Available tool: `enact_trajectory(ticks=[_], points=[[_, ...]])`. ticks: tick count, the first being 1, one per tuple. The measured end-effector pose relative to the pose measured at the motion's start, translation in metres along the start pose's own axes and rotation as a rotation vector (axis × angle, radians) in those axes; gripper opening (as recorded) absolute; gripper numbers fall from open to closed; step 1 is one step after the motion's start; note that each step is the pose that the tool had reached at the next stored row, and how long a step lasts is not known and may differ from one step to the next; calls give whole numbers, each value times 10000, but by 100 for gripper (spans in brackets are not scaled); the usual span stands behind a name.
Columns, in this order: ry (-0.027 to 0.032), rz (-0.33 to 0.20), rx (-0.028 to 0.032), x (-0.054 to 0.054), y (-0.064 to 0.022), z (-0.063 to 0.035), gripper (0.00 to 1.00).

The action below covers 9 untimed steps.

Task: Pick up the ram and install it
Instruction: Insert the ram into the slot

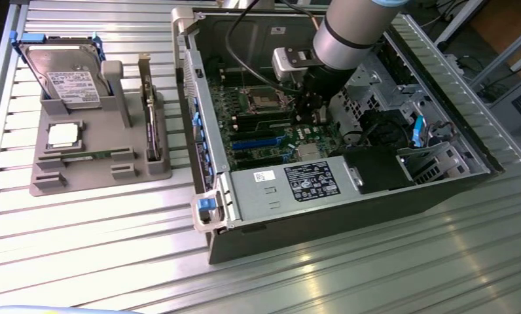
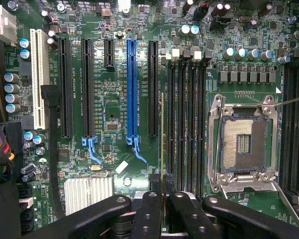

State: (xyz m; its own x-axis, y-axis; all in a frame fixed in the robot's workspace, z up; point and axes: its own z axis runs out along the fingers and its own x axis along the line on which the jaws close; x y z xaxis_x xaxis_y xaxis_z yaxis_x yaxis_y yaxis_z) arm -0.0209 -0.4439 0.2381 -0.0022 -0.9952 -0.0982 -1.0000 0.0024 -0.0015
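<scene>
Green motherboard [image 2: 114, 99] with one blue slot [image 2: 131, 89], black claw [image 2: 162, 209]

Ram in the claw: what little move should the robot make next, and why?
Probably a small sideways nudge toward the black slots, before lowering. The gripper is shut on the ram, seen edge-on, and its thin edge seems to line up just beside the nearest slot, not over it.

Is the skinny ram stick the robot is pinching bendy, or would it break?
Probably stiff: the ram sticks straight out of the end effector without drooping. Likely light, since edge-on it looks very thin. Being that thin, it might crack if twisted or pushed crooked.
</scene>
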Motion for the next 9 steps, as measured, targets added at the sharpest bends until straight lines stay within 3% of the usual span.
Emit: enact_trajectory(ticks=[9], points=[[13,1,0,-2,1,-4,12]])
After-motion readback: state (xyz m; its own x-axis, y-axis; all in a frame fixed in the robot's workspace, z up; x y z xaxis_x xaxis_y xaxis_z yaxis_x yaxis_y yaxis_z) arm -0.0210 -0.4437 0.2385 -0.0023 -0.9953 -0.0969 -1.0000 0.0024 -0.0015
